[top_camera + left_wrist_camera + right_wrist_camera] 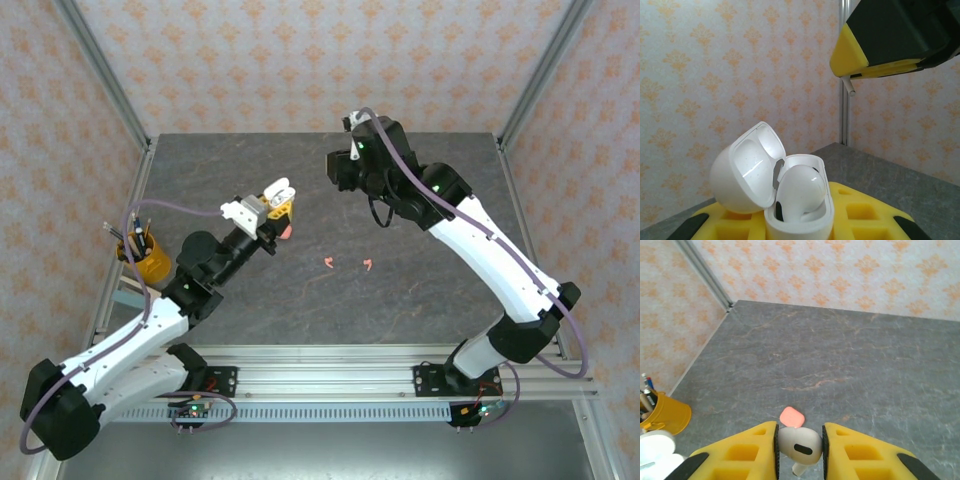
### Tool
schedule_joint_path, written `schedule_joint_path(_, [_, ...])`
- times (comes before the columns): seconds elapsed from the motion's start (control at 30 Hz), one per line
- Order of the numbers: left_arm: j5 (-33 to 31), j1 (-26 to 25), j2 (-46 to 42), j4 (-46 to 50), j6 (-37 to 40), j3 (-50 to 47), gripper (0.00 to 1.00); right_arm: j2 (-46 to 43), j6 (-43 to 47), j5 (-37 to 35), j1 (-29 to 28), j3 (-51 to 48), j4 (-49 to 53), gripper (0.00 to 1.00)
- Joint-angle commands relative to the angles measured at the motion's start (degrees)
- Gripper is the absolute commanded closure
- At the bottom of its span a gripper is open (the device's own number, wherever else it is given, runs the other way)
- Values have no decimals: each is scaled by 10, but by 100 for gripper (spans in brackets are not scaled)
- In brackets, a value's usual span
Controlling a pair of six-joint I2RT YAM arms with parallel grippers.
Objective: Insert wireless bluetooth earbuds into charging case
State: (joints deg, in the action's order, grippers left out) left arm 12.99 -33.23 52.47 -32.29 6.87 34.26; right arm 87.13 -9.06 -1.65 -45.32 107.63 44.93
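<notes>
My left gripper (pixel 272 206) is shut on a white charging case (pixel 790 220), held up above the table with its lid (pixel 742 172) swung open. One white earbud (pixel 799 192) sits in the case. My right gripper (pixel 800 447) is shut on a second white earbud (pixel 801 444), its stem pointing down. In the left wrist view the right gripper (pixel 890 40) hangs above and to the right of the case, and the earbud's stem (pixel 850 88) pokes out below it. Two coral-pink earbuds (pixel 328 263) (pixel 367 264) lie loose mid-table.
A closed pink case (pixel 792 416) lies on the grey table (pixel 850 360) below both grippers. A yellow cup with pens (pixel 150 258) stands at the left edge. Metal frame posts (pixel 110 80) and patterned walls bound the table.
</notes>
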Motion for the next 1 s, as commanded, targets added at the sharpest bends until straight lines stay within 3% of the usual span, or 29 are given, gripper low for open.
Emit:
schedule_joint_path(0.0, [13,3,6,-17,-12,29,100,-11,47,43,1,0,-52,73])
schedule_joint_path(0.43, [19,2,32,-22,-15,52,100,-4,52,124,-9,-17,-98,73])
schedule_joint_path(0.97, [19,0,40,-29,-12,54,100,14,52,136,-42,-30,-92,73])
